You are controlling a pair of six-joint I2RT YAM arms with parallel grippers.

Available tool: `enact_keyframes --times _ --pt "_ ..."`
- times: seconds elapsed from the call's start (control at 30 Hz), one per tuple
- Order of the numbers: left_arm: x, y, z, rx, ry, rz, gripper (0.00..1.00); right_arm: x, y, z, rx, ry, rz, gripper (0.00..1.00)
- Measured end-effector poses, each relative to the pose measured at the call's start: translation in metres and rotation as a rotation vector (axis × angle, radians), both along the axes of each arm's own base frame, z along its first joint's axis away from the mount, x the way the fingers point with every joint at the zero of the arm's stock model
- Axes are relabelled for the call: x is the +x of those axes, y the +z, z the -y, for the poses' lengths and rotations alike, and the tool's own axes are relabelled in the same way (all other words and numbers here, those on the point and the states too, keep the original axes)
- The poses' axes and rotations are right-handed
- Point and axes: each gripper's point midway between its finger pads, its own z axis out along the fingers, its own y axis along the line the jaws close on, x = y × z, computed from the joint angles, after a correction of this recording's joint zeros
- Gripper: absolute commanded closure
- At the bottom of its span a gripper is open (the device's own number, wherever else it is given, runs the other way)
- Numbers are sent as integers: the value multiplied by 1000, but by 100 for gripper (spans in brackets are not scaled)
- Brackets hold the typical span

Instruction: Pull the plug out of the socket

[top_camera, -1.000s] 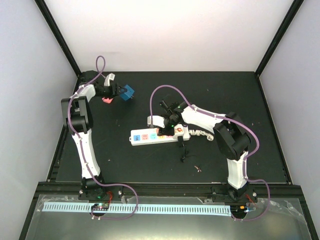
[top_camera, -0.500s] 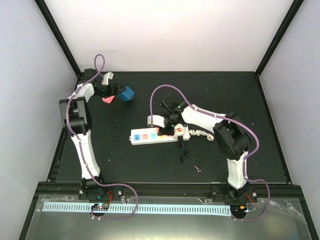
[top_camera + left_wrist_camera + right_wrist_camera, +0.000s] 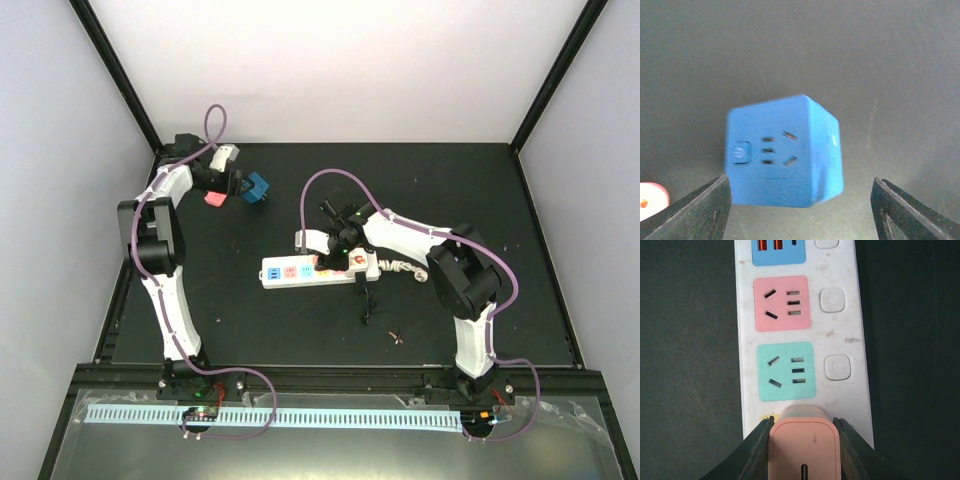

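Right wrist view: right gripper (image 3: 801, 432) clamps pink plug (image 3: 804, 452) at middle of power strip (image 3: 860, 340), which runs straight ahead; left gripper (image 3: 800, 212) open.

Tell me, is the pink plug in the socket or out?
In, it seems. The pink plug sits flush on the socket over a yellow outlet, no prongs visible; the right gripper is shut on its sides.

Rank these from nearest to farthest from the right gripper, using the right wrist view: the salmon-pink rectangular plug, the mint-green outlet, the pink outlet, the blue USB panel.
1. salmon-pink plug, held in the right gripper.
2. mint-green outlet, just beyond the plug.
3. pink outlet, farther along.
4. blue USB panel, top edge.
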Motion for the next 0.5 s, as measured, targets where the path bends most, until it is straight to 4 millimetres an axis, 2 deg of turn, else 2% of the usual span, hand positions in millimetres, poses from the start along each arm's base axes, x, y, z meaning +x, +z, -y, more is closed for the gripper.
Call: enact_keyframes --times 0.1,0.2,0.33,0.5 --pt "-11 -9 13 33 -68 -4 33 0 0 0 0 -1 -1 91" --pt "-12 -11 19 52 -92 3 43 0 0 0 0 -1 -1 91" --pt "-11 -11 16 67 -85 4 50 0 0 0 0 -1 -1 90" --pt "2 -5 13 69 -72 27 61 0 0 0 0 -1 -1 89"
